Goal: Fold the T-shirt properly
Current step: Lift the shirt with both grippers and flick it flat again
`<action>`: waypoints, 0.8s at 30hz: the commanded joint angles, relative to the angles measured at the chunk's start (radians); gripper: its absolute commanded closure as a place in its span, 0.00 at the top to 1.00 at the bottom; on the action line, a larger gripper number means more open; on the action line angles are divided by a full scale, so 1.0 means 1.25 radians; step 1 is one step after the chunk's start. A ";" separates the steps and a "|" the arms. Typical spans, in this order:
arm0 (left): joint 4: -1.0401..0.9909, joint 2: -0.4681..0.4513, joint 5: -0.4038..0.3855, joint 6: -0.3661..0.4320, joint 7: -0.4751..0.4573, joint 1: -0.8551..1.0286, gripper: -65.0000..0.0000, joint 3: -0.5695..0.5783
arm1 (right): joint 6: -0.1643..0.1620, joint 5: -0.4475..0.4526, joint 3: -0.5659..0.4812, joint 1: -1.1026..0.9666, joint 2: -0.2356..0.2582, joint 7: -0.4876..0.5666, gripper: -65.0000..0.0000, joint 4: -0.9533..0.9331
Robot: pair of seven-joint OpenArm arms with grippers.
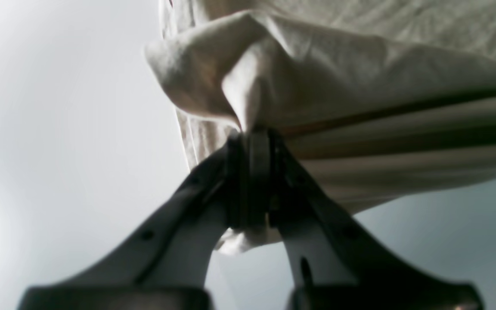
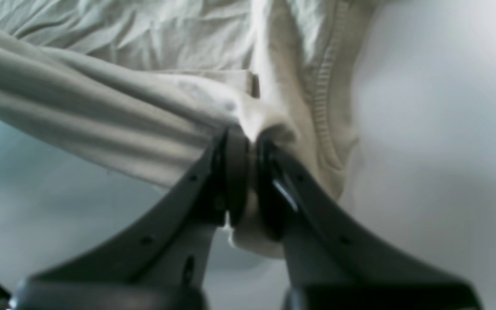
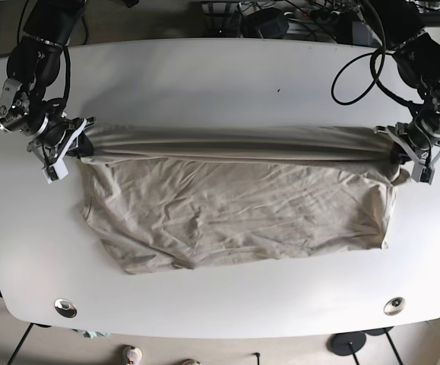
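A beige T-shirt (image 3: 235,205) lies spread across the white table (image 3: 220,84); its far edge is lifted and stretched taut between my two grippers. My left gripper (image 3: 399,158), at the base view's right, is shut on a bunched corner of the shirt (image 1: 248,86); its jaws (image 1: 250,133) pinch the cloth. My right gripper (image 3: 77,146), at the base view's left, is shut on the shirt near its ribbed collar (image 2: 325,112), with its jaws (image 2: 250,140) closed on the fabric. The shirt's near part rests wrinkled on the table.
Cables and dark equipment (image 3: 280,19) lie beyond the table's far edge. Two round metal fittings (image 3: 65,307) (image 3: 393,306) sit near the table's front edge. The floor and stand bases show below the front edge.
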 commanded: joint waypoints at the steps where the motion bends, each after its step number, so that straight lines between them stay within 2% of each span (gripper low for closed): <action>1: 0.026 -0.018 0.007 0.005 -0.017 0.002 0.00 -0.010 | -0.011 0.034 0.008 -0.026 0.023 0.012 0.03 0.022; 3: 0.055 -0.018 0.007 0.005 -0.017 0.025 0.00 -0.011 | -0.012 0.063 0.029 -0.062 0.028 0.012 0.03 0.069; 5: 0.073 -0.015 0.007 0.005 -0.017 0.029 0.00 -0.026 | -0.007 0.061 0.036 -0.072 0.024 0.012 0.03 0.100; 14: 0.056 -0.005 0.009 0.005 -0.019 -0.020 0.00 -0.033 | -0.004 0.061 0.035 0.032 0.024 0.012 0.03 0.097; 16: 0.017 -0.005 0.009 0.005 -0.019 -0.020 0.00 -0.033 | -0.004 0.060 0.024 0.045 0.023 0.014 0.04 0.052; 21: -0.105 -0.010 0.011 0.005 -0.120 -0.014 0.00 -0.028 | -0.007 0.060 -0.070 0.065 0.030 0.157 0.05 -0.141; 22: -0.127 -0.018 0.011 0.005 -0.120 -0.017 0.00 -0.027 | -0.008 0.059 -0.077 0.067 0.030 0.173 0.08 -0.163; 24: -0.186 -0.046 0.011 0.005 -0.120 -0.020 0.15 -0.008 | -0.012 0.059 -0.080 0.067 0.034 0.203 0.28 -0.200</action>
